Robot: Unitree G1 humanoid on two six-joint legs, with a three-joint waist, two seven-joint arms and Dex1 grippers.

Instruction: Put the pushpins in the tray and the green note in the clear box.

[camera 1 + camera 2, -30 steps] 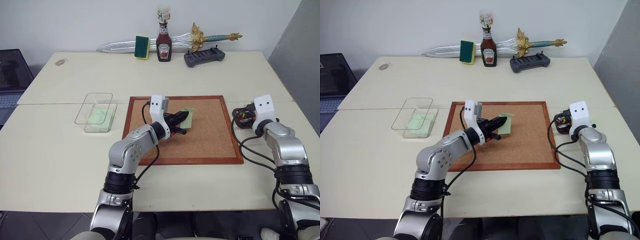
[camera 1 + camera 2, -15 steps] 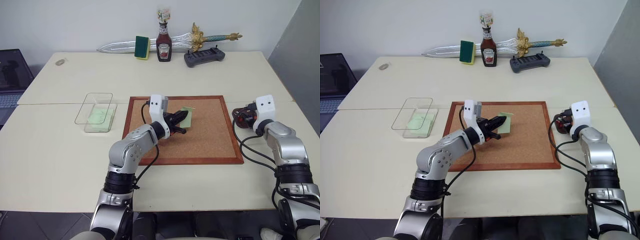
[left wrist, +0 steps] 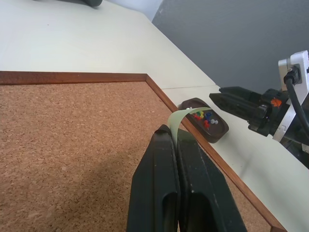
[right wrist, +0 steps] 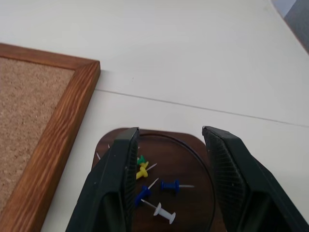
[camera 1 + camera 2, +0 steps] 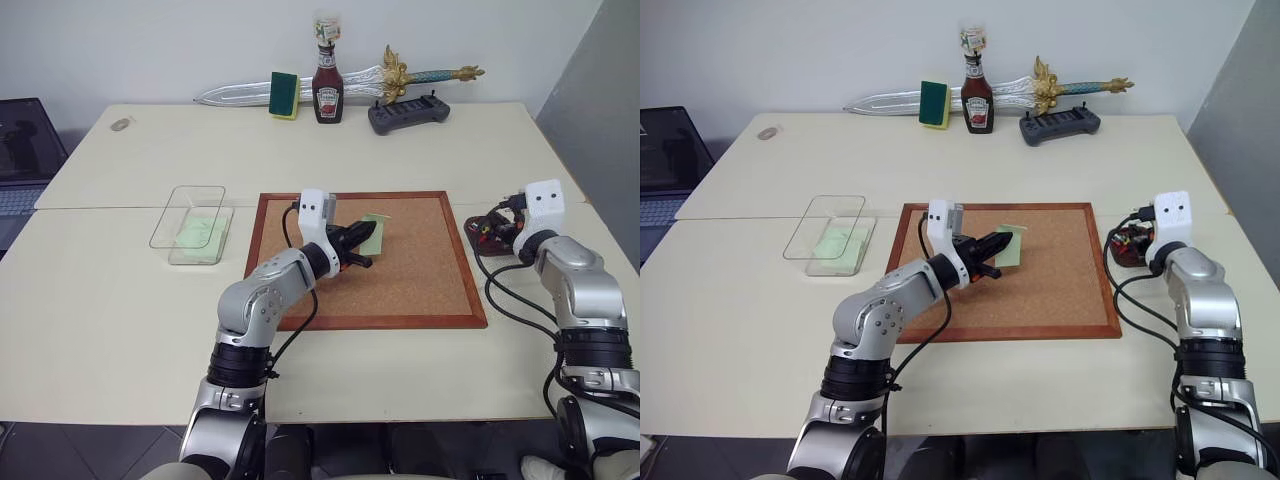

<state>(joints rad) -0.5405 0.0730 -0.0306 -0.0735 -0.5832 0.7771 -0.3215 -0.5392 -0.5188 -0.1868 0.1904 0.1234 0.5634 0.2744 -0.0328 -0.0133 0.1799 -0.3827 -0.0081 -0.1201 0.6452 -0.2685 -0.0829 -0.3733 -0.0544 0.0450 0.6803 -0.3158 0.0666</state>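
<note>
Cream tabletop (image 5: 120,300) stretches to a white wall, with a wood-framed corkboard (image 5: 420,290) lying flat at its middle. Over the board the left gripper (image 5: 362,238) hangs with its two black fingers pressed together on an edge of the pale mint-green paper note (image 5: 374,234), whose far end curls up. Just right of the board sits the small dark reddish-brown tray (image 4: 188,159), holding pushpins (image 4: 153,189) with blue, yellow, green and white plastic heads. The right gripper (image 4: 171,181) hovers above the tray, fingers spread apart, gripping nothing. Left of the board stands the clear plastic box (image 5: 200,236) with a green slip inside. Along the far edge lie a toy sword (image 5: 240,92), a green-and-yellow sponge (image 5: 284,94), a ketchup bottle (image 5: 327,90) and a dark controller (image 5: 408,113).
</note>
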